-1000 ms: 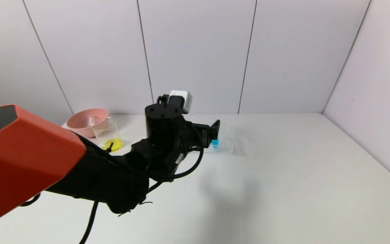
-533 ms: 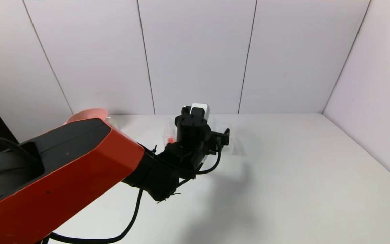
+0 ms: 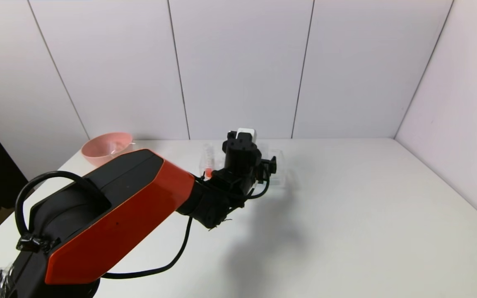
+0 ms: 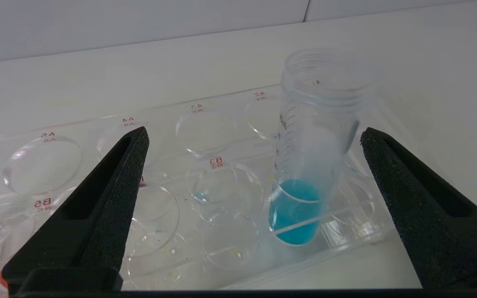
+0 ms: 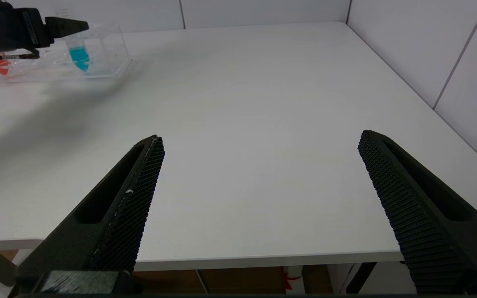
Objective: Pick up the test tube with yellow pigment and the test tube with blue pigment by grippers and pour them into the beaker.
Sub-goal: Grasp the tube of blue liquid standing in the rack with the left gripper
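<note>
One test tube with blue pigment (image 4: pixel 304 165) upright in rack (image 4: pixel 205 194), left gripper (image 4: pixel 251 136) jaws spread.

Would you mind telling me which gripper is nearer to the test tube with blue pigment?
Left. The left gripper is at the rack, jaws open on either side of the test tube with blue pigment. The right gripper hangs far back at the table's near edge, open.

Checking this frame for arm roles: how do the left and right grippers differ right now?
The left gripper hangs over the clear rack, straddling the blue test tube; the right gripper hangs over the table's near edge with nothing between its fingers. Both are open.
</note>
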Robot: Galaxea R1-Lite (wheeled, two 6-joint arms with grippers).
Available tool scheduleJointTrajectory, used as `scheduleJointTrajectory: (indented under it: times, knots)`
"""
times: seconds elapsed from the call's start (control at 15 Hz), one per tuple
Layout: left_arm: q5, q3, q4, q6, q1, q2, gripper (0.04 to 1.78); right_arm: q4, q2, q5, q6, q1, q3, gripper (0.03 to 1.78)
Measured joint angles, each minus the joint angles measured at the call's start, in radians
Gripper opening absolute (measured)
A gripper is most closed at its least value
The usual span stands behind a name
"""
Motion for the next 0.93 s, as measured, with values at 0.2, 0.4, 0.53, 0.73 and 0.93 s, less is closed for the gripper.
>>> scheduleJointTrajectory:
  times: [0.2, 0.4, 0.53, 0.73, 0.93]
  knots:
    - [0.002, -0.034, 0.005, 0.0, 0.003, 0.026, 1.78, 0.0, 0.0, 0.0, 0.0, 0.0, 0.0, 1.71]
    - [0.004, -0.043, 0.007, 0.0, 0.002, 0.034, 1.77, 0.0, 0.0, 0.0, 0.0, 0.0, 0.0, 1.71]
    - [0.006, -0.044, 0.005, 0.0, 0.001, 0.035, 1.67, 0.0, 0.0, 0.0, 0.0, 0.0, 0.0, 1.71]
    - [0.013, -0.039, 0.005, -0.001, -0.002, 0.033, 1.35, 0.0, 0.0, 0.0, 0.0, 0.0, 0.0, 1.71]
    - [0.015, -0.034, 0.017, 0.0, -0.005, 0.021, 0.8, 0.0, 0.0, 0.0, 0.0, 0.0, 0.0, 1.71]
